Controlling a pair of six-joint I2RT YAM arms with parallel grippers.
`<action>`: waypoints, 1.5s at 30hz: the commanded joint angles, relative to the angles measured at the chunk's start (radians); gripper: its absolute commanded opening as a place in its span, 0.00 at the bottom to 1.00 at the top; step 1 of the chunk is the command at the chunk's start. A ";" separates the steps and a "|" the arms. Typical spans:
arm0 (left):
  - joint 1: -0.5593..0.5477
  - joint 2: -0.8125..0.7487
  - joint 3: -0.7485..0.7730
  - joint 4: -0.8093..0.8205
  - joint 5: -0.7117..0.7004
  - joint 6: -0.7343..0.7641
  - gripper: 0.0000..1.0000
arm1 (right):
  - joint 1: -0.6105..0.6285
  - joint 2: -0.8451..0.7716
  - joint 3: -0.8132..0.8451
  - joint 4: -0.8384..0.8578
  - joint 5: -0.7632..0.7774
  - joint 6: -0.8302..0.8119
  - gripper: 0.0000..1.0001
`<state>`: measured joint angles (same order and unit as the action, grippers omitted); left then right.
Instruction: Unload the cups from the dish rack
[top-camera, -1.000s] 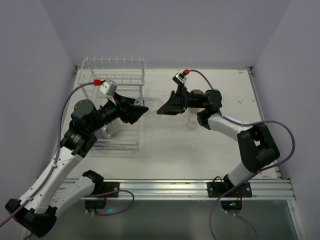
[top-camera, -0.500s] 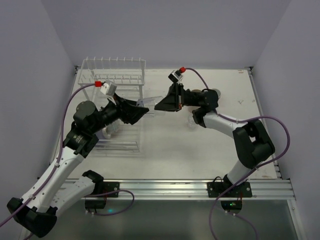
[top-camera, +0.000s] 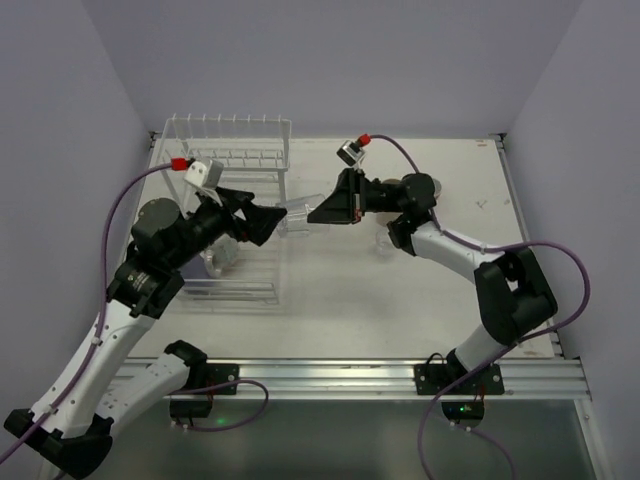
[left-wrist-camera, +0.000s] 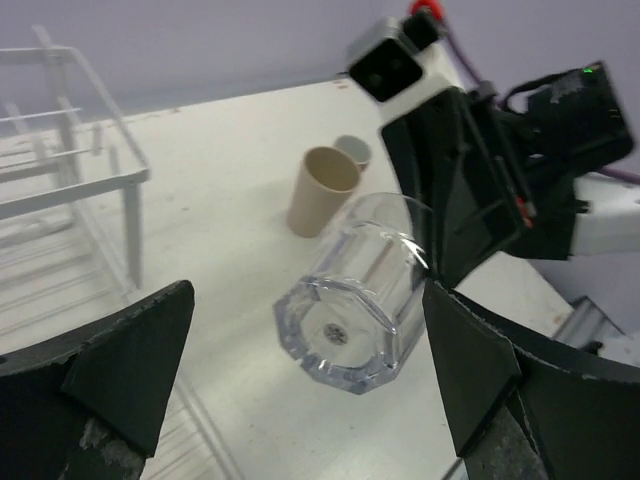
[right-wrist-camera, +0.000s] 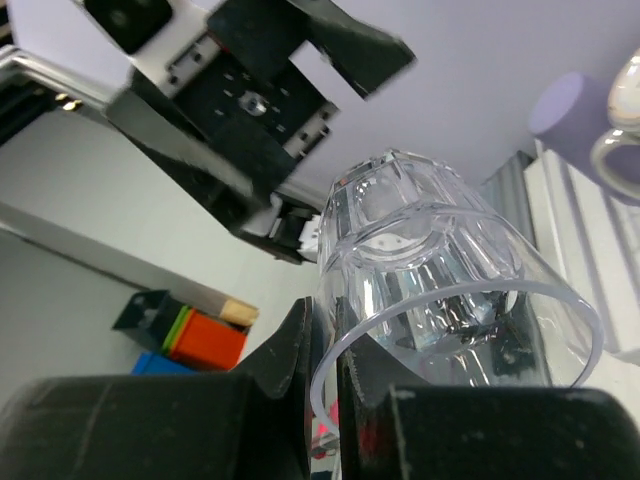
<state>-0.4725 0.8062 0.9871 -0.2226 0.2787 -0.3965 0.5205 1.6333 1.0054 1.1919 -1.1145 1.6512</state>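
White table (top-camera: 330, 300), matte, with faint scuff marks (top-camera: 481, 204) toward its right side. Pale grey-lavender walls (top-camera: 360, 60) close it in on the left, back and right. Aluminium rail (top-camera: 340, 375) runs along the table's near edge, with a dark glossy panel (top-camera: 350, 440) below it. Right wrist view, lower left, blurry background: orange-red box (right-wrist-camera: 206, 341) beside a green one (right-wrist-camera: 176, 326), blue box (right-wrist-camera: 160, 362) underneath, black frame (right-wrist-camera: 140, 306) just beside them. Can't tell what they are.

Left hand (top-camera: 276, 222) spread wide; right hand (top-camera: 320, 214) clamped tight.
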 joint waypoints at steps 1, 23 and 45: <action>0.000 0.034 0.117 -0.238 -0.275 0.074 1.00 | -0.005 -0.116 0.038 -0.341 0.007 -0.328 0.00; 0.040 0.045 0.097 -0.652 -0.934 -0.096 1.00 | 0.006 0.140 0.619 -1.830 0.952 -1.255 0.00; 0.080 0.070 0.082 -0.764 -0.941 -0.087 1.00 | 0.067 0.563 1.053 -2.247 1.341 -1.347 0.00</action>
<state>-0.4034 0.8570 1.0489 -0.9661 -0.6353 -0.4778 0.5865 2.1754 2.0212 -0.9630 0.1436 0.3408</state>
